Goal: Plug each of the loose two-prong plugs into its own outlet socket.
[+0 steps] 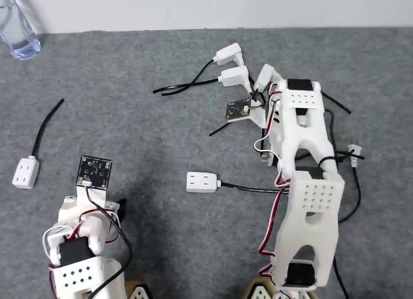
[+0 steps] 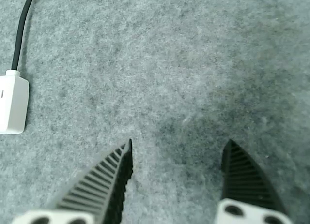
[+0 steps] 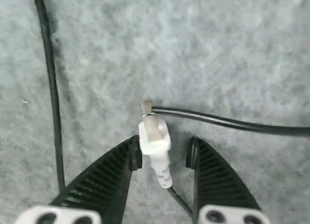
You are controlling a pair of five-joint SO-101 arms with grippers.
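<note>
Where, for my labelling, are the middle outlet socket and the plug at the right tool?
middle outlet socket (image 1: pixel 201 181): high view, centre of its white face.
plug (image 3: pixel 154 137): right wrist view, its white body.

- This looks like a robotics lab or test bench rather than a home.
- The left arm (image 1: pixel 80 247) and right arm (image 1: pixel 310 202) have white printed shells, bare wiring (image 1: pixel 270 228) and an exposed circuit board (image 1: pixel 95 171).
- A grey felt-like surface (image 1: pixel 161 137) meets a plain white wall (image 1: pixel 193 8).
- Outlet sockets (image 1: pixel 202 181) and corded plugs (image 1: pixel 233 76) lie loose on it.
- A clear bottle (image 1: pixel 18 34) stands at the far corner.
</note>
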